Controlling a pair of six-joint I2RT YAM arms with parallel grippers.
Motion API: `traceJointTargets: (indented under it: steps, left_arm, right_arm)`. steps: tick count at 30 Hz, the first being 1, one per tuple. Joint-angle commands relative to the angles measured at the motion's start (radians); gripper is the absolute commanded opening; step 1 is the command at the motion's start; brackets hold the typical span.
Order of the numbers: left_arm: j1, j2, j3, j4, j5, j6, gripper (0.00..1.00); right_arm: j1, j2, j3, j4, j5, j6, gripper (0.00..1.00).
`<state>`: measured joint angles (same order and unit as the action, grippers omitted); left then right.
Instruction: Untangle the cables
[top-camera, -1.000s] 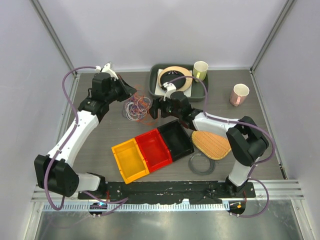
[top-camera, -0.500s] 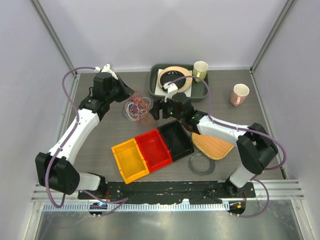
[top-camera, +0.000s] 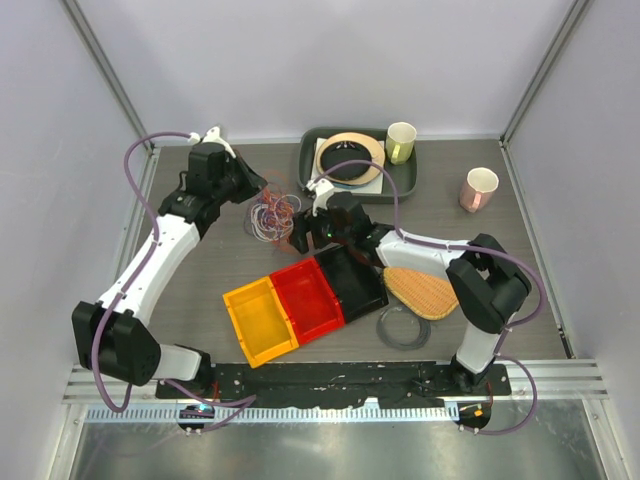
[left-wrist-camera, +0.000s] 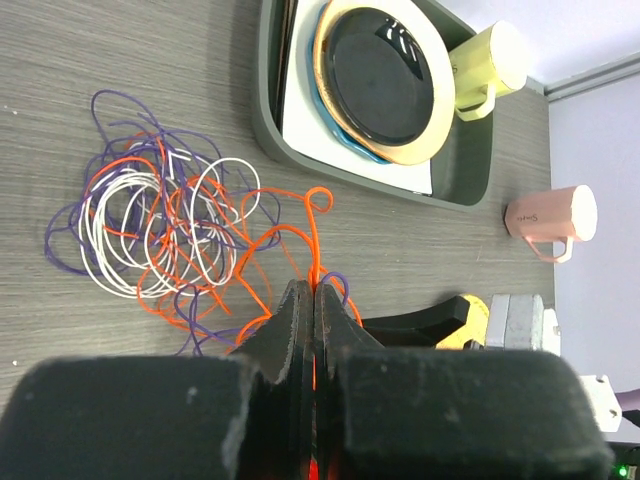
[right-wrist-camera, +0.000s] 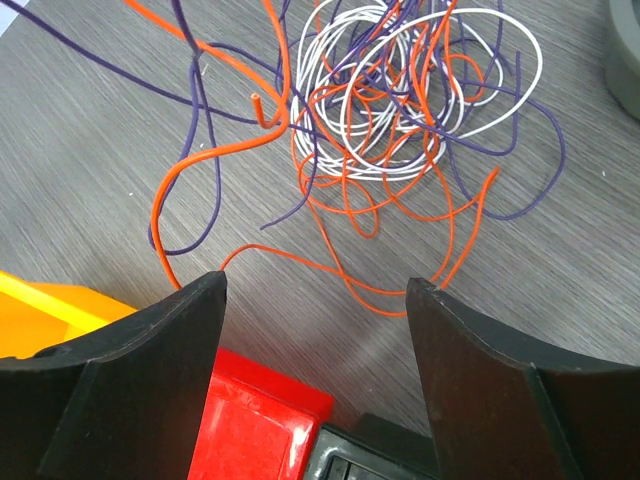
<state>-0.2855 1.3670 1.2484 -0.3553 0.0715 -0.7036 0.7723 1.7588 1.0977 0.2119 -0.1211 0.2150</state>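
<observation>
The cables (top-camera: 275, 215) lie as one loose tangle on the table (top-camera: 230, 260), at 11 o'clock from the red bin (top-camera: 310, 298) and at 8 o'clock from the green tray (top-camera: 411, 180). In the left wrist view the tangle is spread wider than tall, its long axis running from 9 to 3 o'clock. White coils are seen in the middle, with purple and orange loops wound around and through them.

An orange strand (left-wrist-camera: 313, 250) is led out at the 3 o'clock side, curled into a small loop and dropped straight toward 6 o'clock. There it is pinched tight by the left gripper (left-wrist-camera: 313, 297).

The right gripper (top-camera: 300, 236) is held at 5 o'clock of the tangle, its jaws spread wide and nothing grasped. In its own view the heap is seen at 1 o'clock, with loose orange and purple ends trailing toward 8 o'clock.

In the tray a white board (left-wrist-camera: 300, 120), a tan ring (top-camera: 350, 138) around a black disc (left-wrist-camera: 380, 75) and a yellow-green cup (top-camera: 401, 141) are kept. A pink cup (top-camera: 479, 188) is set on the table at 3 o'clock of the tray. The yellow bin (top-camera: 260, 320), the red bin and the black bin (top-camera: 352, 280) are lined up side by side, from 8 to 2 o'clock.
</observation>
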Motion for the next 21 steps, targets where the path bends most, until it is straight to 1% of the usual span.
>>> traceJointTargets:
  steps: [1, 2, 4, 6, 7, 9, 11, 13, 14, 16, 19, 21]
  left_arm:
    - [0.005, -0.003, 0.054, -0.001, -0.025, 0.001, 0.0]
    - [0.006, -0.002, 0.059, -0.004, -0.032, 0.001, 0.0]
    - [0.006, 0.009, 0.063, -0.011, -0.035, 0.003, 0.0]
    - [0.008, 0.014, 0.066, -0.01, -0.033, 0.001, 0.0]
    - [0.008, 0.014, 0.065, -0.007, -0.033, 0.001, 0.0]
    - [0.008, 0.015, 0.062, -0.005, -0.048, -0.002, 0.0]
    - [0.009, 0.026, 0.068, -0.007, -0.05, -0.002, 0.0]
    - [0.009, 0.032, 0.069, -0.005, -0.045, -0.004, 0.0]
    - [0.008, 0.037, 0.074, -0.008, -0.044, -0.004, 0.0]
    - [0.009, 0.037, 0.075, -0.008, -0.038, -0.004, 0.0]
    - [0.008, 0.035, 0.075, -0.013, -0.045, -0.002, 0.0]
    - [0.009, 0.035, 0.074, -0.013, -0.047, -0.002, 0.0]
  right_arm:
    - [0.022, -0.039, 0.019, 0.044, -0.016, -0.019, 0.78]
    - [0.024, -0.06, 0.018, 0.02, 0.001, -0.017, 0.78]
    - [0.027, -0.088, 0.018, -0.015, 0.098, 0.001, 0.78]
    - [0.028, -0.139, 0.011, -0.058, 0.242, 0.017, 0.78]
    - [0.03, -0.154, 0.001, -0.069, 0.289, 0.024, 0.77]
    - [0.036, -0.195, -0.013, -0.075, 0.336, 0.03, 0.78]
    - [0.05, -0.206, -0.022, -0.071, 0.319, 0.015, 0.78]
    - [0.053, -0.194, -0.012, -0.068, 0.228, 0.003, 0.78]
    - [0.055, -0.185, -0.006, -0.066, 0.206, 0.003, 0.78]
    - [0.055, -0.148, 0.025, -0.063, 0.193, 0.009, 0.78]
    - [0.056, -0.078, 0.077, -0.066, 0.215, -0.008, 0.78]
    - [0.055, -0.032, 0.114, -0.06, 0.193, -0.015, 0.77]
